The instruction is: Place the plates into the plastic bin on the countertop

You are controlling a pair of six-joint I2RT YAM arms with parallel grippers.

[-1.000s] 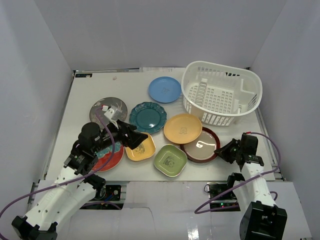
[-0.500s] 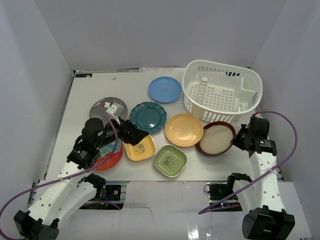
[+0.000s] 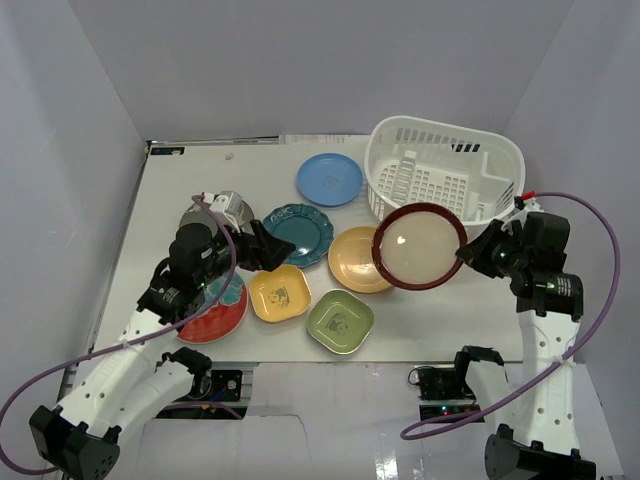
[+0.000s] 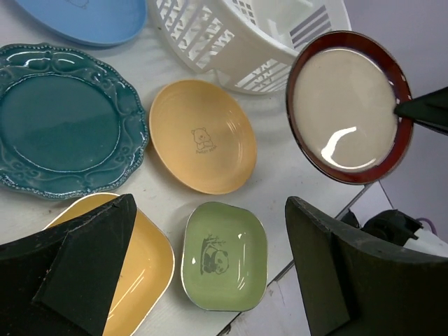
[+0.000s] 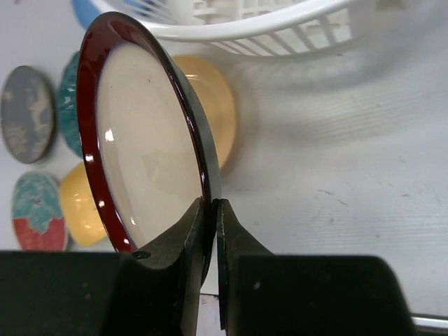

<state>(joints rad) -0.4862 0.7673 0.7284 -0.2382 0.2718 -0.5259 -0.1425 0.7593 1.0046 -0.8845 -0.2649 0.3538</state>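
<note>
Maroon-rimmed plate (image 3: 420, 246) is up off the countertop (image 3: 170, 190), tipped only partly with its pale face turned mostly upward. My right gripper (image 5: 210, 204) has it by the rim. The two fingers are drawn almost together, one against the face and one against the back, with only the thickness of the rim between them. From above, the plate hangs just in front of the near wall of the plastic bin (image 3: 440, 190), which stands at the far right corner of the countertop. The plate covers part of that wall and part of the orange plate (image 3: 352, 262) below it. I cannot tell whether it touches the bin.

My left gripper (image 4: 210, 206) is spread wide and holds nothing. It hangs over the left middle of the countertop, and in its own wrist view one finger lies across the yellow squarish plate (image 3: 279, 293). The green squarish plate (image 3: 340, 321) shows in the gap between the fingers, by the near edge.

The teal scalloped plate (image 3: 300, 232) lies flat just beyond the yellow one. The light blue plate (image 3: 329, 179) is toward the far edge, left of the bin. The red plate with a teal flower (image 3: 215, 312) sits near the near left corner, partly under my left arm. The grey patterned plate (image 5: 26, 114) is mostly hidden by that arm in the top view.
</note>
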